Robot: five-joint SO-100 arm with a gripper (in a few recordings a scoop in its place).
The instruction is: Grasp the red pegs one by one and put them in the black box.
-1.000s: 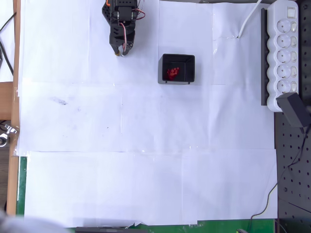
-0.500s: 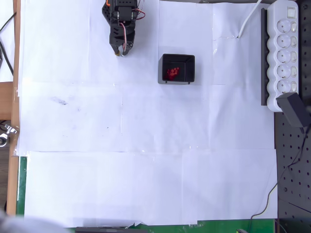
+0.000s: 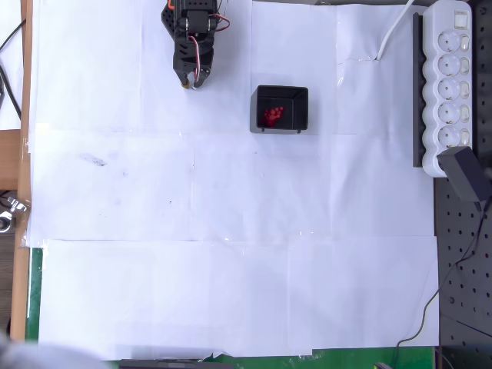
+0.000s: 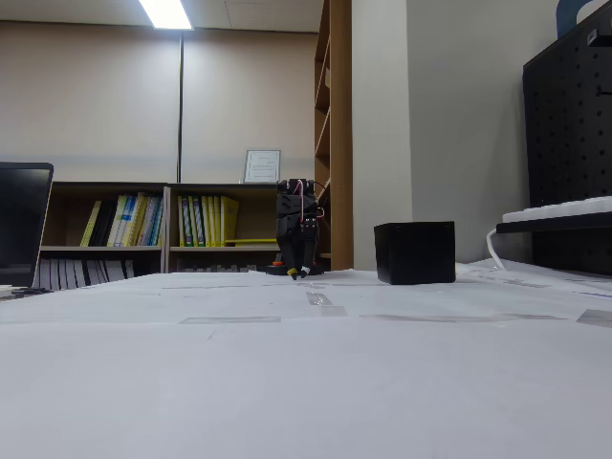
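Several red pegs (image 3: 274, 114) sit in a little heap inside the black box (image 3: 280, 109) on the white table (image 3: 231, 254). The pincer (image 3: 191, 80) points down near the box, tips together, holding nothing.

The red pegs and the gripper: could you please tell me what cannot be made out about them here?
- Red pegs: overhead view, a clump too small to count; the black box wall hides them in the fixed view.
- Gripper: too small in both views to tell open or shut.
- Arm: cut off by the overhead top edge.
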